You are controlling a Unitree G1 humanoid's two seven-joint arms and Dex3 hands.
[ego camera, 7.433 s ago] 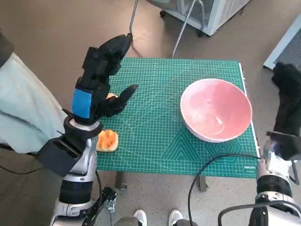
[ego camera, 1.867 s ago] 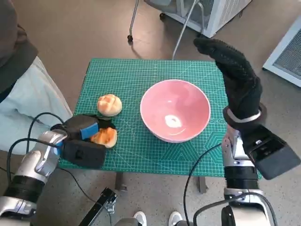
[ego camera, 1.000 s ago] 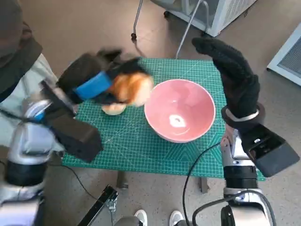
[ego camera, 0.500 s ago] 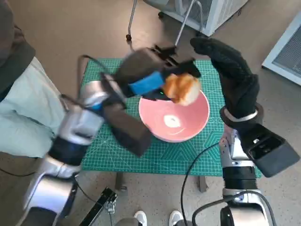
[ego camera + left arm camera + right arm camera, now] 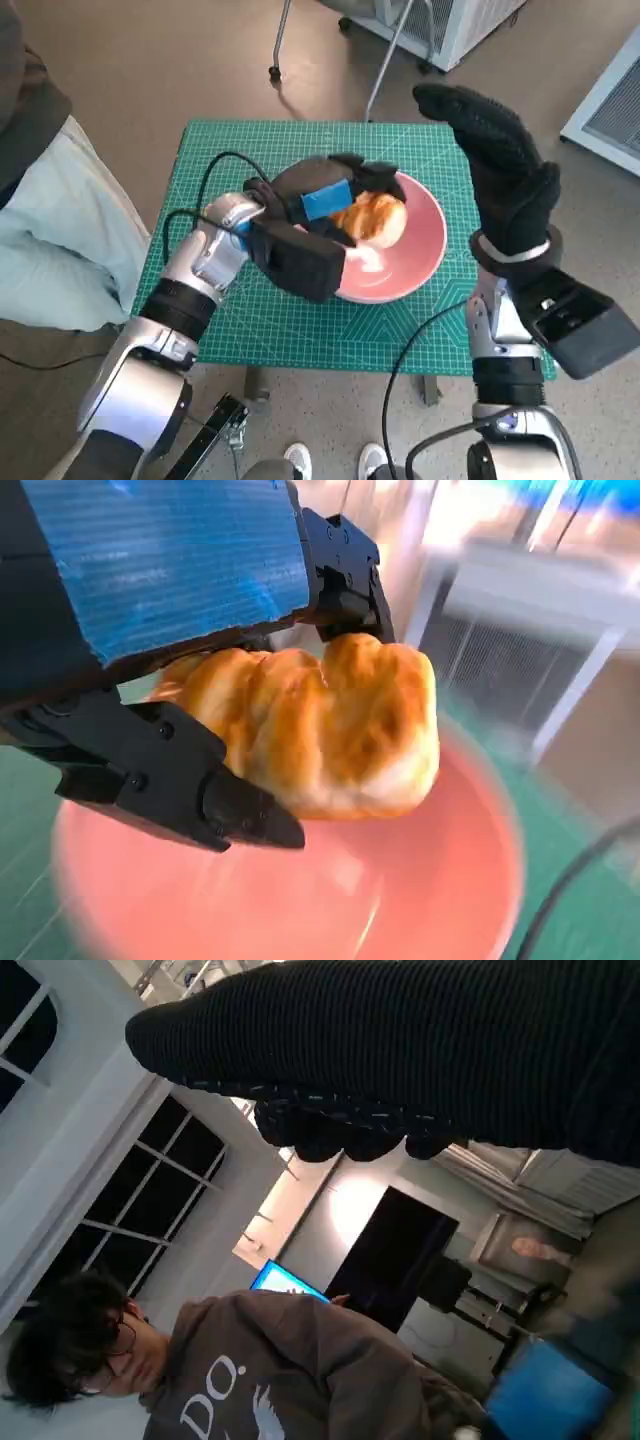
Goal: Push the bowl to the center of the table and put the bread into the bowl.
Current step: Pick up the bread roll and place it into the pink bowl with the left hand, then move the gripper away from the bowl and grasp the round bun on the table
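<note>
Left hand fingers clasp bread over the bowl; right wrist view shows a person.

So the bowl sits about mid-desk, a bit toward the right. The left hand reaches in from the near left and holds the bread right over the inside of the bowl. The right hand is raised just right of the bowl, near the desk's right edge. A person is off to the left of the desk.
</note>
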